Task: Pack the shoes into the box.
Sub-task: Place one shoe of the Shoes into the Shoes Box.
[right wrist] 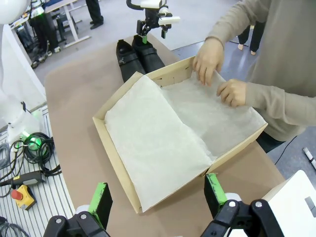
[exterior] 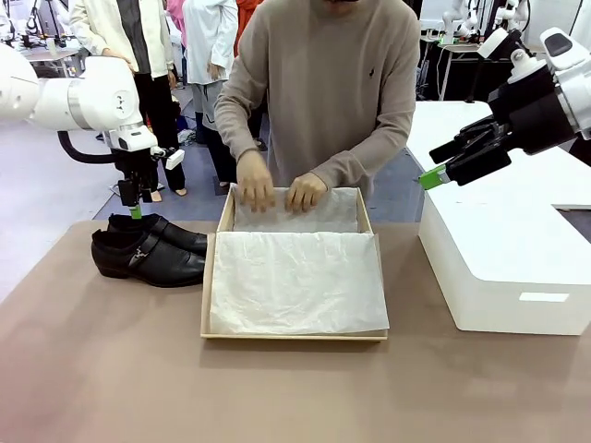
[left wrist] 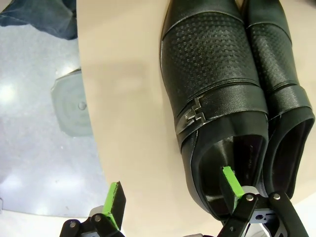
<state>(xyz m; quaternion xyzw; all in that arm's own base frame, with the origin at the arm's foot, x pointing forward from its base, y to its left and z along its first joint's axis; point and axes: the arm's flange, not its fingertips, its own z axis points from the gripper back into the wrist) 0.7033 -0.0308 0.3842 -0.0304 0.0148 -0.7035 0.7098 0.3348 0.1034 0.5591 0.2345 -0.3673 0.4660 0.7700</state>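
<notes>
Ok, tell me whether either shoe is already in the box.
No, both shoes stand on the table beside the box, which holds white tissue paper.

Shoes [exterior: 148, 249], left of centre in the front view: glossy black leather. In the left wrist view the vamps carry a fine dotted embossing, the straps and heel collars are smooth, and the insides look duller. Buckle [left wrist: 194, 114]: silver metal. Box [exterior: 209, 286]: tan cardboard, matt. Tissue [exterior: 295, 281] lining it: thin white paper, crinkled. Table [exterior: 111, 369]: smooth, matt brown. Block [exterior: 499, 277] at right: smooth white with a slight sheen. Sweater [exterior: 332, 83], top centre: beige fine-knit cloth. Floor [left wrist: 29, 123]: grey and shiny, with light reflections.
</notes>
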